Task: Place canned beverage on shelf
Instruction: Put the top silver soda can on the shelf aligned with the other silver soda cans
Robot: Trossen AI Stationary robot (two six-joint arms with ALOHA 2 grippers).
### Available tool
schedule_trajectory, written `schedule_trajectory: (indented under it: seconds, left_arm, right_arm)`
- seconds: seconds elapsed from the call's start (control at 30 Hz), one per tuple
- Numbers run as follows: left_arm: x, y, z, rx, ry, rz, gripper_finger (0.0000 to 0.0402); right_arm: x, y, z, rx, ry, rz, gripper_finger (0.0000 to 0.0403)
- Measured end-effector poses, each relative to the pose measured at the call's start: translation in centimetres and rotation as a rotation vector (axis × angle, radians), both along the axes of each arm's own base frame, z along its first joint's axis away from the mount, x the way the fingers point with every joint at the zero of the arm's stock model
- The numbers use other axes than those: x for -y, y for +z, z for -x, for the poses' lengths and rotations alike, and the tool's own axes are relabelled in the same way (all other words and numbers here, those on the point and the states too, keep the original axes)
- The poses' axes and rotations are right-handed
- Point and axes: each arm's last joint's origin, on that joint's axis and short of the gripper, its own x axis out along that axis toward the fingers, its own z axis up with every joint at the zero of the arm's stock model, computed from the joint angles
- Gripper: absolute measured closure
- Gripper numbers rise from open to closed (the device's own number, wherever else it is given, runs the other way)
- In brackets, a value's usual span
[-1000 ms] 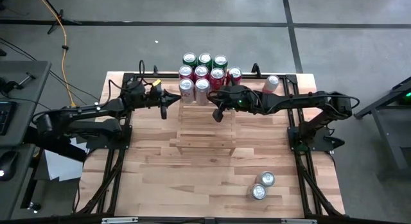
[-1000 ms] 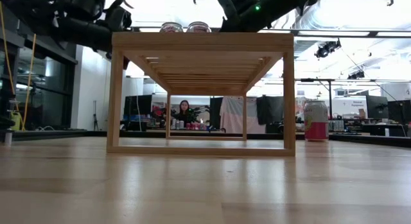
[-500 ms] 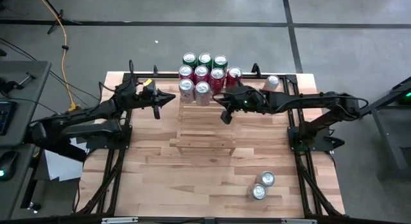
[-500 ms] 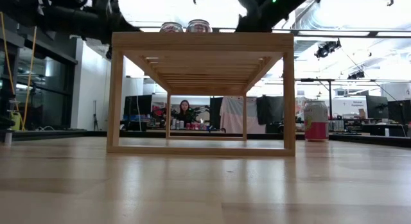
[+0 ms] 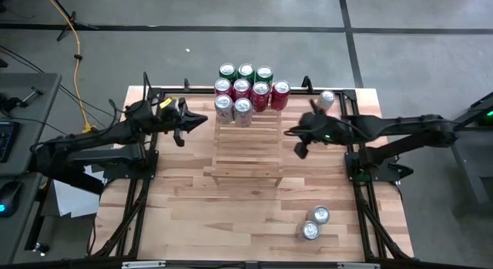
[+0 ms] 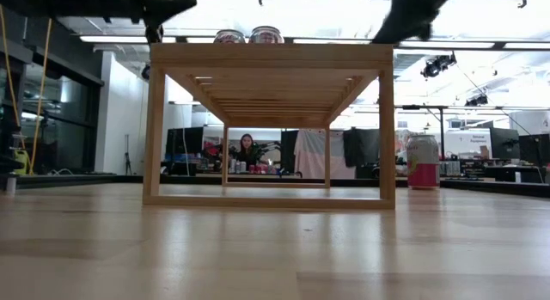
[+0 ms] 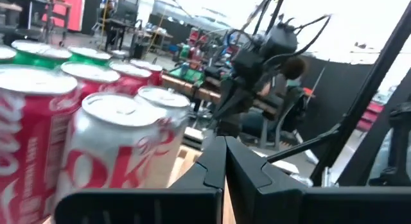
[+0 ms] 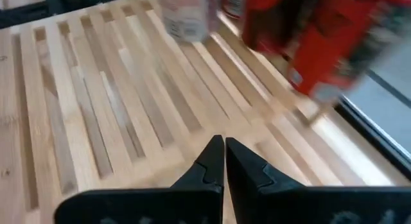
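The right gripper [image 5: 299, 149] is seen in the high view hanging empty just beside the right edge of the shelf [image 5: 245, 157], its fingers pressed together on nothing. The left gripper [image 5: 180, 138] is likewise closed and empty, held off the shelf's left edge near the far end. Nine cans [image 5: 248, 90] are gathered at the far end of the slatted rack: green ones at the back, red and silver ones in front. One more can [image 5: 326, 99] is left on the tabletop [image 5: 185, 207] near the far right corner, and two silver cans [image 5: 314, 223] stand together near the front right, well apart from the shelf.

In the low view the shelf [image 6: 268, 55] is seen end-on, with two can tops [image 6: 247, 35] showing above its deck and a red-and-silver can [image 6: 423, 162] on the table to its right. A person [image 6: 247, 150] is seated far behind.

In the left wrist view the closed fingers [image 7: 221, 169] are pointed past a silver Coke can [image 7: 119, 150] toward the other arm.

In the right wrist view shut fingers [image 8: 221, 163] are held over the slats [image 8: 103, 108], with blurred red cans [image 8: 314, 51] beyond.

The step in hand is judged to be the gap between placements. Next, a gripper must be opened and brought to a can remaining on the table, probably the one at the far right.
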Motion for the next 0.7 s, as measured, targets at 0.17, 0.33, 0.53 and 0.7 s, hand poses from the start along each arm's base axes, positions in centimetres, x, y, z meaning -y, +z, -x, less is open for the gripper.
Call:
schedule_trajectory:
  seconds: [0.17,0.33,0.53,0.7]
  left_arm:
    - [0.8,1.8,0.3,0.070,0.032,-0.012,0.0401]
    - [0.9,3.4,0.6,0.119,0.093,-0.042,0.0401]
    - [0.7,4.3,0.8,0.137,0.179,-0.072,0.0401]
    - [0.5,4.2,0.8,0.122,0.194,-0.116,0.0401]
  right_arm:
    - [-0.3,-1.0,3.9,0.089,-0.134,-0.045,0.0403]
    - [0.5,-2.0,5.8,0.185,-0.304,-0.108,0.0403]
    - [1.3,-3.0,5.8,0.175,-0.353,-0.122,0.0403]
    - [1.7,-3.1,5.9,0.161,-0.337,-0.172,0.0403]
